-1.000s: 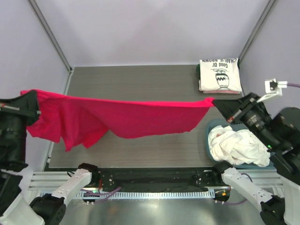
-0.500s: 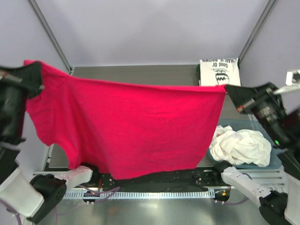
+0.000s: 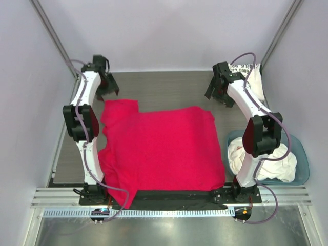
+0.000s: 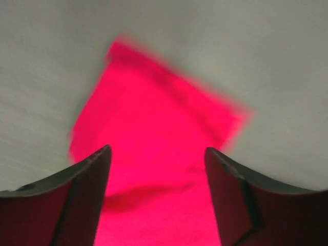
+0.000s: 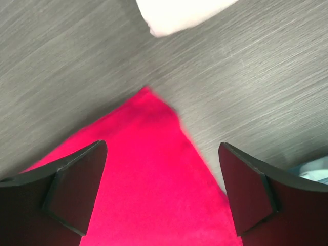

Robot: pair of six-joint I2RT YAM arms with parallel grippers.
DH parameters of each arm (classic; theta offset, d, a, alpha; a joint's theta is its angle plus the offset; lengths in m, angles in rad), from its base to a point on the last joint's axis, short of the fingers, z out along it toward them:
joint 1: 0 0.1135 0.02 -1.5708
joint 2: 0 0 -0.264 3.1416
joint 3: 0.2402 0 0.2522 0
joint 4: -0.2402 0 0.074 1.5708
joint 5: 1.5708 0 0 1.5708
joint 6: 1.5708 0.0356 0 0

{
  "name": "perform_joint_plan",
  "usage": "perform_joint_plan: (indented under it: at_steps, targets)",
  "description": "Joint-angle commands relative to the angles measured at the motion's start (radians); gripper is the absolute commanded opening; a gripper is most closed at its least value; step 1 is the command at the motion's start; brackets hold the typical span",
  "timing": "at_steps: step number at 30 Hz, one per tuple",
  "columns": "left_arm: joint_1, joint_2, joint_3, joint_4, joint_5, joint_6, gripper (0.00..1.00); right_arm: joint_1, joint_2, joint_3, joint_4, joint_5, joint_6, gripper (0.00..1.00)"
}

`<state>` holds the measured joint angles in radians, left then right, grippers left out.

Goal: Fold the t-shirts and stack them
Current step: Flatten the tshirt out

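Note:
The crimson red t-shirt (image 3: 164,148) lies spread on the dark table, its near hem hanging over the front edge. My left gripper (image 3: 105,93) hovers open just beyond the shirt's far left corner (image 4: 154,118), nothing between its fingers (image 4: 87,177). My right gripper (image 3: 216,96) is open above the far right corner (image 5: 148,169), also holding nothing. The folded cream printed t-shirt (image 3: 254,77) sits at the back right, largely hidden behind the right arm; its pale edge (image 5: 179,13) shows in the right wrist view. Crumpled white t-shirts (image 3: 266,161) fill the tub.
The blue-grey tub (image 3: 303,166) stands at the right front beside the red shirt. Both arms stretch across the table from the near edge toward the back. Bare table (image 3: 164,89) shows behind the red shirt.
Both grippers held the red shirt stretched in the air; they swung it forward, laid it flat on the table and let go. Both jaws have opened.

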<state>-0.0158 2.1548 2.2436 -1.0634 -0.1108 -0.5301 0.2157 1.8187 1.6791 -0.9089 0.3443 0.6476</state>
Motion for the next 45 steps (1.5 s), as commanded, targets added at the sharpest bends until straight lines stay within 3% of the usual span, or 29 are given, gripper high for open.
perform_joint_plan:
  at_steps: [1, 3, 5, 11, 16, 21, 36, 40, 45]
  targets:
    - [-0.019, -0.157, -0.169, -0.037, 0.065, -0.022, 0.77, 0.008, -0.111, 0.058, 0.025, -0.037, -0.072, 1.00]
    - [-0.019, -0.243, -0.324, 0.055, 0.040, -0.018, 0.82, 0.010, -0.150, 0.007, 0.053, -0.073, -0.081, 1.00]
    - [-0.019, -0.266, -0.364, 0.050, 0.016, -0.002, 0.83, 0.013, -0.179, -0.056, 0.071, -0.109, -0.078, 1.00]
    - [-0.018, -0.387, -0.591, 0.097, 0.008, 0.007, 0.79, 0.051, -0.269, -0.258, 0.157, -0.246, -0.046, 1.00]
    - [-0.019, -0.464, -0.821, 0.195, 0.057, -0.041, 0.78, 0.068, -0.210, -0.335, 0.197, -0.318, -0.028, 1.00]
    - [-0.018, -0.441, -0.920, 0.273, 0.158, -0.071, 0.76, 0.070, -0.116, -0.323, 0.189, -0.332, -0.042, 1.00]
    - [0.011, -0.138, -0.839, 0.287, 0.118, -0.094, 0.72, 0.070, 0.249, -0.145, 0.151, -0.327, -0.095, 1.00]
    - [0.048, -0.061, -0.762, 0.273, 0.118, -0.105, 0.71, 0.063, 0.368, -0.027, 0.125, -0.323, -0.111, 1.00]
    - [0.065, 0.091, -0.518, 0.235, 0.118, -0.104, 0.70, 0.044, 0.542, 0.236, 0.052, -0.329, -0.117, 1.00]
